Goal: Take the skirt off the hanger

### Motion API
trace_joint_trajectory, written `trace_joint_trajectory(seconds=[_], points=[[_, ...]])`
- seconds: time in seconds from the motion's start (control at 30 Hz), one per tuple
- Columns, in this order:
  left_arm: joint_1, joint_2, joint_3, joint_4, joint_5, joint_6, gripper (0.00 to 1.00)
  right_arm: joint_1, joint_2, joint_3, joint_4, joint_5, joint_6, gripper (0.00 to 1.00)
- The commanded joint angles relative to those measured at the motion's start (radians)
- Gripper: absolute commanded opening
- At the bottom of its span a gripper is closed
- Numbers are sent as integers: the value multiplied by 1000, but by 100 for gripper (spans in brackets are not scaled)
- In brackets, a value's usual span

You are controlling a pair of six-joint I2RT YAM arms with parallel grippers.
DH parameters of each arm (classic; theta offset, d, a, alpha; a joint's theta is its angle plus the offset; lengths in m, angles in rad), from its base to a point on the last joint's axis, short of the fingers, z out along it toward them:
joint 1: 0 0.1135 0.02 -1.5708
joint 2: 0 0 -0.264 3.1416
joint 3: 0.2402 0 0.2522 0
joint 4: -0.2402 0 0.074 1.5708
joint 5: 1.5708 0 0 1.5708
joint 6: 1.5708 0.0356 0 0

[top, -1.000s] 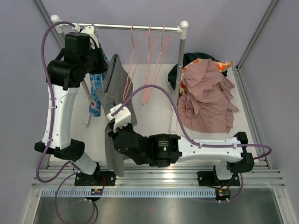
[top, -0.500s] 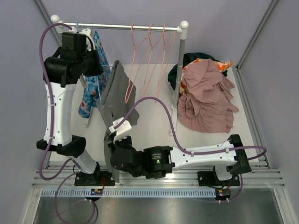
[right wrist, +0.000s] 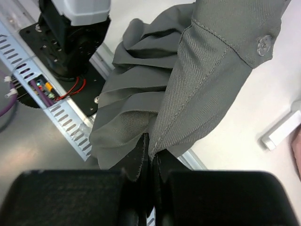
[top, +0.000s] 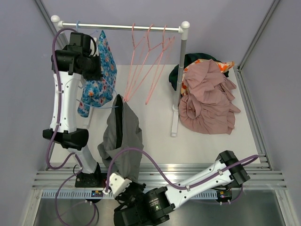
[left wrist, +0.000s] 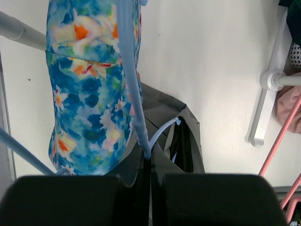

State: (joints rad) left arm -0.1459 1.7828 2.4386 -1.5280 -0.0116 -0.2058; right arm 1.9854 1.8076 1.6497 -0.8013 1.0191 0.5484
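Observation:
The grey skirt [top: 123,141] hangs stretched between both grippers, low over the table's near left. Its top corner is still caught on one arm tip of the light blue hanger [left wrist: 135,89]. My left gripper [top: 89,66] is shut on that hanger, seen in the left wrist view [left wrist: 149,162], with the skirt [left wrist: 186,136] below it. A blue floral garment [top: 99,77] hangs beside the hanger. My right gripper [top: 126,184], low at the near edge, is shut on the skirt's fabric [right wrist: 202,80]; its jaws [right wrist: 151,157] pinch a fold.
Three pink hangers [top: 150,61] hang on the rack's rail [top: 122,27]. The rack's right post [top: 179,80] stands mid-table. A pile of pink and dark clothes [top: 209,99] lies at the right. Slotted aluminium rails [top: 188,175] run along the near edge.
My right gripper has pulled the skirt back toward the near edge, dragging it down off most of the hanger. The left arm has straightened and the floral garment has swung right.

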Motion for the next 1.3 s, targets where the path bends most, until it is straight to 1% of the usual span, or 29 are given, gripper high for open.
trace_joint_trajectory(seconds=[0.0,0.07,0.1,0.17,0.2,0.23,0.33,0.37,0.4,0.5,0.53,0.57,0.6,0.67,0.7,0.73,0.77,0.8,0.83,0.87,0.93,0.97,1.0,1.03,1.07,1.1,1.13,1.17,1.27], points=[[43,-97,-22,836,-162,-37,0,89,-62,39,50,-3,68,0],[31,-160,-74,806,-113,-41,0,55,-73,27,68,6,47,0],[22,-233,-154,783,-108,-38,0,12,-88,19,68,7,44,0],[-4,-316,-231,752,-79,-38,0,-43,-108,-1,99,-4,12,0],[-10,-356,-269,726,-73,-49,0,-100,-135,-25,125,-37,-11,0],[-21,-447,-358,718,-58,-52,0,-127,-152,-42,189,-56,-62,0],[-23,-590,-464,672,77,-64,0,-241,-218,-97,287,-135,-142,0],[-23,-615,-472,651,154,-66,0,-267,-231,-106,297,-148,-156,0],[-23,-649,-477,605,186,-61,0,-302,-252,-123,301,-160,-171,0],[-23,-700,-489,536,291,-58,0,-347,-286,-183,278,-175,-157,0],[-24,-733,-518,555,318,-70,0,-373,-297,-209,266,-186,-122,0],[-24,-799,-603,583,361,-92,0,-384,-306,-238,266,-197,-101,0],[-24,-824,-637,630,411,-130,0,-401,-332,-311,274,-223,-81,0],[-24,-850,-691,644,529,-158,0,-453,-353,-388,336,-269,-38,0],[-24,-879,-757,660,545,-185,0,-462,-361,-430,353,-293,-18,0],[-24,-890,-779,658,544,-187,0,-464,-361,-439,350,-294,-12,0],[-24,-899,-794,646,509,-179,0,-464,-360,-433,344,-294,-8,0],[-23,-904,-799,597,471,-150,0,-464,-355,-424,315,-309,11,0],[-24,-904,-797,573,428,-136,0,-464,-356,-415,300,-316,21,0],[-24,-907,-793,554,342,-123,0,-459,-360,-406,286,-326,31,0],[-24,-911,-782,520,267,-92,0,-445,-393,-410,231,-298,88,0],[-24,-912,-779,513,212,-86,0,-441,-410,-418,197,-272,126,0],[-24,-913,-776,506,197,-78,0,-441,-450,-416,95,-195,174,0],[-24,-919,-777,506,185,-75,0,-439,-470,-409,30,-147,268,0],[-24,-924,-782,520,173,-73,0,-441,-511,-374,-30,-61,301,0],[-24,-927,-789,528,171,-75,0,-441,-533,-352,-118,-21,320,0],[-24,-930,-802,538,170,-76,0,-441,-553,-328,-149,16,330,0],[-24,-928,-809,546,173,-78,0,-442,-591,-273,-166,77,314,0],[-23,-918,-828,574,188,-87,0,-485,-637,-165,-153,125,161,0]])
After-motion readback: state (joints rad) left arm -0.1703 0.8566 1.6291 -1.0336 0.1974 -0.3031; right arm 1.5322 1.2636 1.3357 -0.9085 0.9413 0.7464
